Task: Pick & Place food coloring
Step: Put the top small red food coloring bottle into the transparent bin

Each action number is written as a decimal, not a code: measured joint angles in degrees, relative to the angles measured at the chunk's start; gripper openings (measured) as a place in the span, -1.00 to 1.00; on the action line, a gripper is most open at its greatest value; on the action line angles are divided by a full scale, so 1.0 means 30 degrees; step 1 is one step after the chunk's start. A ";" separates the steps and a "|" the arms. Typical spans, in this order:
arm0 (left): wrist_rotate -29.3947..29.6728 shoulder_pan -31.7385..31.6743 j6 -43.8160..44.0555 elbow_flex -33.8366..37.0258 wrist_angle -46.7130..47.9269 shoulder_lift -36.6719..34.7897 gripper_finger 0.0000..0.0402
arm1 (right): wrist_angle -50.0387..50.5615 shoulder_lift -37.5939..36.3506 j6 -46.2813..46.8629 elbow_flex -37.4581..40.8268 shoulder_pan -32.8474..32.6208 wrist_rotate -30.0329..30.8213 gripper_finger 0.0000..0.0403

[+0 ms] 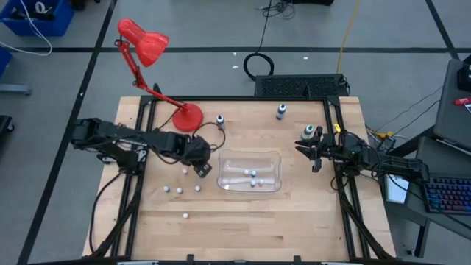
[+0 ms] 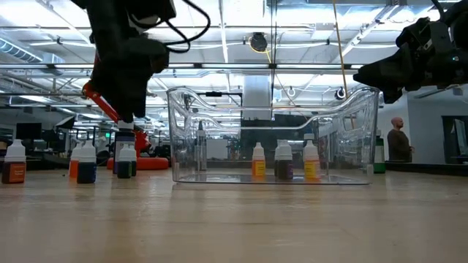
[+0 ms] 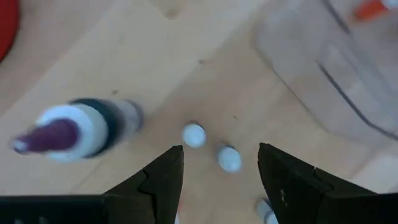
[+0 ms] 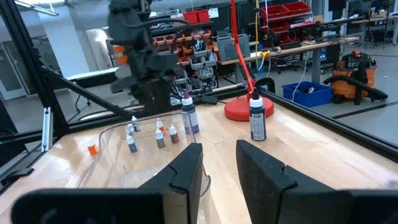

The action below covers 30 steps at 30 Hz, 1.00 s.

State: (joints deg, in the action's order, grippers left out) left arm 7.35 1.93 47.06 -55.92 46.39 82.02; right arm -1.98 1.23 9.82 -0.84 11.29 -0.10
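The food coloring bottles are tiny, with white caps and coloured bodies. Three stand on the table [image 1: 179, 190] just nearer than my left gripper [image 1: 200, 169], and one stands apart [image 1: 185, 216]. Others stand in the clear tub [image 1: 250, 171], where the low view shows them [image 2: 284, 161]. In the left wrist view my left gripper [image 3: 221, 149] hangs open above two white caps [image 3: 194, 135]. A taller purple-tipped bottle [image 3: 74, 127] stands beside them. My right gripper [image 1: 315, 154] waits nearly closed at the tub's right, off the table.
A red desk lamp has its base [image 1: 188, 116] at the table's far left. Taller bottles stand at the far side [image 1: 220, 120] [image 1: 281, 111] and near my right gripper [image 1: 309, 132]. The near half of the wooden table [image 1: 250, 228] is mostly bare wood.
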 joint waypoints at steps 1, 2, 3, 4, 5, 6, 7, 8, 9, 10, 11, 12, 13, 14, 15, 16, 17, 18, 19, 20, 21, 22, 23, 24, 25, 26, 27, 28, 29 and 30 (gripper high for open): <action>0.0052 -0.0263 0.0173 0.0061 -0.0017 0.0006 0.04 | 0.0000 0.0007 -0.0005 0.0001 0.0002 -0.0001 -0.56; 0.0059 -0.0497 0.0289 0.0107 -0.0015 0.0027 0.04 | 0.0000 0.0005 -0.0007 0.0000 0.0002 -0.0002 -0.56; 0.0059 -0.0698 0.0383 0.0110 0.0010 0.0029 0.04 | 0.0000 0.0007 -0.0005 0.0002 0.0005 0.0002 -0.56; 0.0066 -0.0855 0.0397 0.0110 0.0010 0.0029 0.04 | 0.0000 0.0005 -0.0004 0.0000 0.0007 0.0000 -0.56; 0.0066 -0.0970 0.0397 0.0110 -0.0008 0.0029 0.04 | 0.0000 0.0007 -0.0007 0.0001 0.0003 -0.0006 -0.56; 0.0074 -0.1050 0.0382 0.0110 -0.0008 0.0042 0.04 | 0.0000 0.0000 -0.0007 0.0004 0.0007 0.0000 -0.56; 0.0076 -0.1096 0.0367 0.0110 -0.0023 0.0177 0.04 | 0.0000 0.0006 0.0000 -0.0002 0.0007 -0.0006 -0.56; 0.0074 -0.1131 0.0352 0.0110 -0.0031 0.0354 0.04 | 0.0000 0.0004 -0.0007 0.0005 0.0004 0.0002 -0.56; 0.0065 -0.1140 0.0310 0.0110 0.0014 0.0532 0.04 | 0.0000 0.0007 -0.0006 -0.0002 0.0007 -0.0005 -0.56; 0.0058 -0.1134 0.0247 0.0118 0.0065 0.0713 0.04 | 0.0000 0.0007 -0.0007 0.0004 0.0007 0.0002 -0.56; 0.0052 -0.1134 0.0202 0.0114 0.0056 0.0921 0.04 | 0.0000 0.0007 -0.0005 0.0001 0.0005 0.0002 -0.56; 0.0052 -0.1134 0.0136 0.0111 -0.0013 0.1190 0.04 | 0.0000 0.0007 -0.0007 -0.0002 0.0007 -0.0002 -0.56; 0.0009 -0.1134 -0.0001 0.0110 -0.0044 0.1459 0.04 | 0.0000 0.0007 -0.0007 0.0004 0.0006 0.0002 -0.56; 0.0001 -0.1134 -0.0049 0.0110 -0.0037 0.1752 0.04 | 0.0000 0.0007 -0.0001 0.0004 0.0000 -0.0004 -0.56; 0.0007 -0.1134 -0.0078 0.0110 -0.0046 0.2025 0.04 | 0.0000 0.0007 0.0000 0.0002 0.0004 0.0002 -0.56; 0.0003 -0.1134 -0.0076 0.0110 -0.0057 0.2225 0.04 | 0.0007 0.0007 -0.0007 -0.0002 0.0007 -0.0005 -0.56; 0.0001 -0.1134 -0.0082 0.0110 -0.0046 0.2408 0.04 | 0.0000 0.0007 -0.0002 -0.0001 0.0001 0.0001 -0.56; 0.0001 -0.1134 -0.0084 0.0110 -0.0044 0.2630 0.04 | 0.0000 0.0007 -0.0007 0.0000 0.0002 0.0002 -0.56; 0.0001 -0.1134 -0.0084 0.0110 -0.0047 0.2844 0.04 | 0.0000 0.0007 -0.0007 0.0003 0.0000 0.0002 -0.56; 0.0017 -0.1134 -0.0076 0.0110 -0.0044 0.3028 0.04 | 0.0000 0.0007 -0.0004 -0.0002 0.0003 -0.0002 -0.56; 0.0077 -0.1134 -0.0075 0.0110 -0.0049 0.3165 0.04 | 0.0000 0.0007 -0.0004 0.0003 0.0005 0.0002 -0.56; 0.0079 -0.1134 -0.0067 0.0101 -0.0066 0.3293 0.04 | 0.0000 0.0007 -0.0001 0.0000 0.0007 0.0002 -0.56; 0.0180 -0.1125 -0.0065 0.0089 -0.0041 0.3418 0.04 | 0.0000 0.0007 -0.0007 -0.0001 0.0001 0.0001 -0.56; 0.0220 -0.1121 -0.0052 0.0094 -0.0004 0.3521 0.04 | 0.0000 0.0007 -0.0007 -0.0002 0.0000 0.0002 -0.56; -0.0020 -0.1134 -0.0034 0.0110 -0.0033 0.3584 0.04 | 0.0000 0.0001 -0.0001 0.0005 0.0006 -0.0005 -0.56; -0.0006 -0.1134 -0.0003 0.0118 -0.0055 0.3643 0.04 | 0.0000 0.0007 -0.0004 0.0001 0.0004 -0.0001 -0.56; -0.0028 -0.1134 0.0018 0.0125 -0.0194 0.3636 0.04 | 0.0000 0.0006 -0.0007 0.0006 0.0006 0.0002 -0.56; -0.0009 -0.1131 0.0059 0.0119 -0.0296 0.3591 0.04 | 0.0000 0.0007 -0.0007 -0.0002 0.0000 0.0002 -0.56; -0.0014 -0.1103 0.0075 0.0110 -0.0376 0.3564 0.04 | 0.0000 0.0005 -0.0002 0.0003 0.0002 -0.0001 -0.56; -0.0021 -0.1072 0.0069 0.0110 -0.0432 0.3570 0.04 | 0.0000 0.0007 -0.0006 0.0002 0.0001 -0.0002 -0.56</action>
State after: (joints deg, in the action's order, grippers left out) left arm 7.29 -1.29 47.27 -55.59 45.10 92.73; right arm -1.98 1.26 9.81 -0.83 11.29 -0.11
